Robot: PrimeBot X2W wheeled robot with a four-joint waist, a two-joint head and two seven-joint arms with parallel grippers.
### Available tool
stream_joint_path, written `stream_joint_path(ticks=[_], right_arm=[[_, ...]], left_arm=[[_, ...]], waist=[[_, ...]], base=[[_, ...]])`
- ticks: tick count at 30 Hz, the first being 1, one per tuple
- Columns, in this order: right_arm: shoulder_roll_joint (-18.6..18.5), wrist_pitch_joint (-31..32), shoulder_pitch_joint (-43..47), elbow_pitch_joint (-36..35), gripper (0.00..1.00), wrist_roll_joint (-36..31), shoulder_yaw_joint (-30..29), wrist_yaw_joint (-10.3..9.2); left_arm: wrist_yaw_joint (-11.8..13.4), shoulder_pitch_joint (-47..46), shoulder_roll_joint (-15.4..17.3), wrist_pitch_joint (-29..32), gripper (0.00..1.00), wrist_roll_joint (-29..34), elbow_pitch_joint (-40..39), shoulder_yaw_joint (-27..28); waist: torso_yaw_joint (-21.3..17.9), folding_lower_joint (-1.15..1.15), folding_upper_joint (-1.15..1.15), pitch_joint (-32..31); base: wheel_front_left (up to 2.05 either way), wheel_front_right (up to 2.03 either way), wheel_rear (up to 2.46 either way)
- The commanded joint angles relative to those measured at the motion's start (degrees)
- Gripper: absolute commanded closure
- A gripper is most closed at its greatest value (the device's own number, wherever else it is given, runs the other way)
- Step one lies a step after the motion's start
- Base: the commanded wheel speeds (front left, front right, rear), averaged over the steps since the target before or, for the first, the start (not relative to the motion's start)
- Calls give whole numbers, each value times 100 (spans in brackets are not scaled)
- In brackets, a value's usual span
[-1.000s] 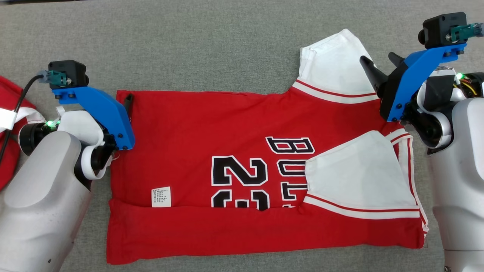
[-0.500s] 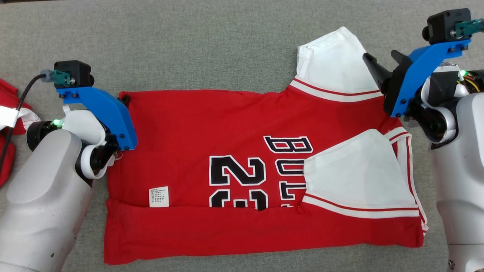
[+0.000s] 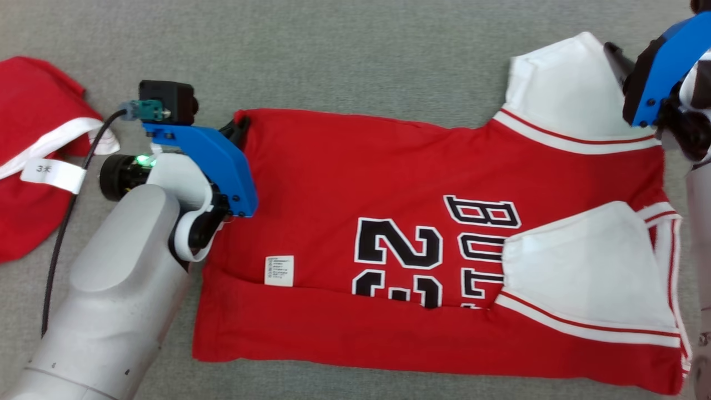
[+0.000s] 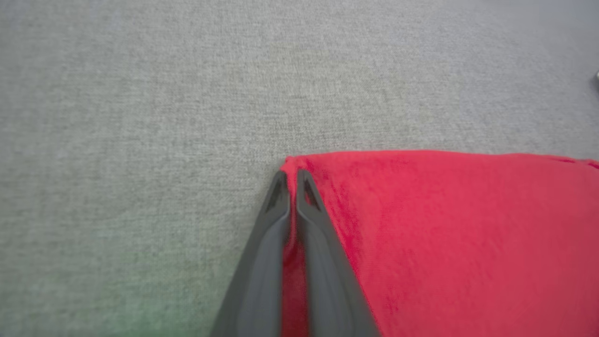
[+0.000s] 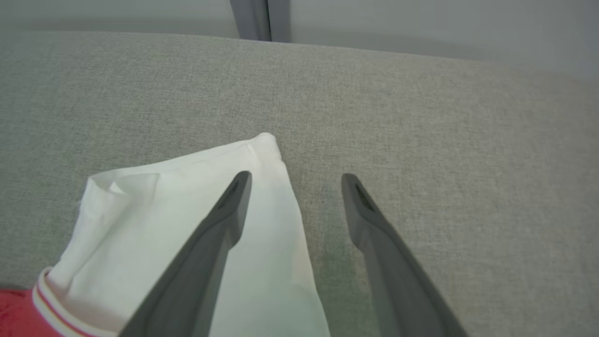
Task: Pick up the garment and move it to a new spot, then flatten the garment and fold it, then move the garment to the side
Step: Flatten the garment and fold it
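Note:
The garment [image 3: 433,183] is a red jersey with black-and-white lettering and white sleeves, lying flat on the grey cloth surface with its lower edge folded up. My left gripper [image 3: 239,126] is at its far left corner. In the left wrist view this gripper [image 4: 291,178] is shut on that red corner [image 4: 421,224], with fabric pinched between the fingers. My right gripper [image 3: 617,55] hangs over the far white sleeve [image 3: 561,89]. In the right wrist view it [image 5: 295,182] stands open, one finger over the sleeve [image 5: 187,220] and the other over bare surface.
A second red garment [image 3: 33,128] with a white band lies at the far left, beside my left arm's cable with its paper tag. The grey surface [image 3: 355,50] extends beyond the jersey. Its far edge meets a pale wall with a dark post [image 5: 255,18].
My left gripper has shut on the jersey's far left corner. The head camera has turned, so the whole picture sits further right. The right gripper stays open over the white sleeve.

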Motion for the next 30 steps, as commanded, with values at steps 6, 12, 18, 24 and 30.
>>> stream_joint_path(ticks=[6,12,18,24,30], right_arm=[[-162,20,-553,595,0,-435,-127,3],[-179,107,-610,1058,55,-640,-107,3],[-206,-73,-643,1160,100,-463,240,2],[-217,-621,-701,1051,100,-21,502,2],[-377,-818,-164,623,100,817,971,2]], left_arm=[[-118,16,-143,-78,100,125,-163,-222],[-93,3,-153,-145,100,173,-344,-268],[-36,77,-70,-256,100,147,-438,-199],[53,200,67,-799,100,238,-567,-46],[-55,596,247,-1370,100,407,-707,-125]], waist=[[445,0,0,265],[526,0,0,312],[410,0,0,265],[242,0,0,118],[151,0,0,-267]], base=[[0,0,0],[0,0,0],[0,0,0],[0,0,0],[0,0,0]])
